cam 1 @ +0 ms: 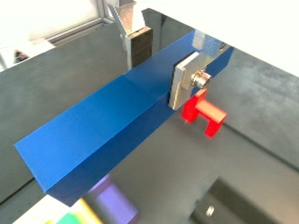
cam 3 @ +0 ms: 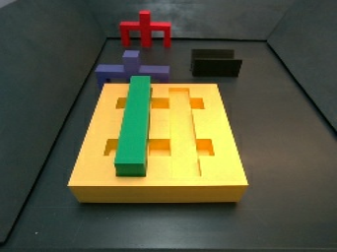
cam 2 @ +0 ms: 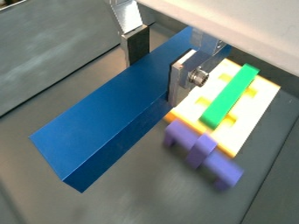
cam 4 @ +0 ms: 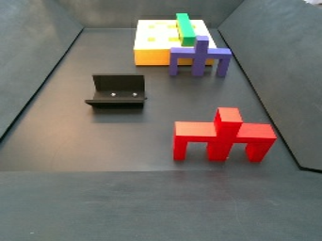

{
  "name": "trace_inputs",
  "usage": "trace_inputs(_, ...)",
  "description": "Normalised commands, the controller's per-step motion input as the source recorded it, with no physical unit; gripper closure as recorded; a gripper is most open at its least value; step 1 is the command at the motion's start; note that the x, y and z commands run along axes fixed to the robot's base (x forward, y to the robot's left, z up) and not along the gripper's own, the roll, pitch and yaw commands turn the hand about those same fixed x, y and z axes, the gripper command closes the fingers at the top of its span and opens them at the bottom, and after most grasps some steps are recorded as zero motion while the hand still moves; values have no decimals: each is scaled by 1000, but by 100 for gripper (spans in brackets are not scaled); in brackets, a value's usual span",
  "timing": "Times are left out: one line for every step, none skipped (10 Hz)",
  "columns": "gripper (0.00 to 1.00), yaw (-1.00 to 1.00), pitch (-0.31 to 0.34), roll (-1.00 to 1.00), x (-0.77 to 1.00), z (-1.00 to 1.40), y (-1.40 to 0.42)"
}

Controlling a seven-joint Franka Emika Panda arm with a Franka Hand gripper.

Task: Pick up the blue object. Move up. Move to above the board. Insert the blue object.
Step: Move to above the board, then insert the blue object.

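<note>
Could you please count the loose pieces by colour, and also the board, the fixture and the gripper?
Blue: 1, the blue object, clamped in the gripper
Green: 1, bar on the board
Purple: 1, block
Red: 1, piece
Yellow: 1, the board
Dark: 1, fixture
Total: 6

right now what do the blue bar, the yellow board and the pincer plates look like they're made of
The blue bar, held in the pincer above the floor, looks like painted wood or matte plastic: flat even colour, crisp edges, soft sheen. The yellow board looks alike, with uniform colour and clean-cut grooves. The pincer's fingers look like bare metal: silvery with a bolt head showing.
</note>
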Motion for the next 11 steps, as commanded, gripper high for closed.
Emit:
trace_inputs(100,-28,88,-27,73,192,-1400)
trace_inputs(100,-20,94,-21,75,198,-1400)
trace_inputs(100,-2,103,14,88,208,-1400)
trace_inputs(100,0,112,-9,111,205,-1400)
trace_inputs(100,2,137,8,151,213,-1400)
trace_inputs(100,9,149,9,141,157,-982)
trace_inputs(100,2,153,21,119,86,-492)
trace_inputs(100,3,137,25,107,64,-342)
trace_inputs(100,5,102,49,67,42,-170)
trace_inputs(100,0,0,0,0,-34,0)
trace_inputs(100,0,-187,264,0,-680,-489)
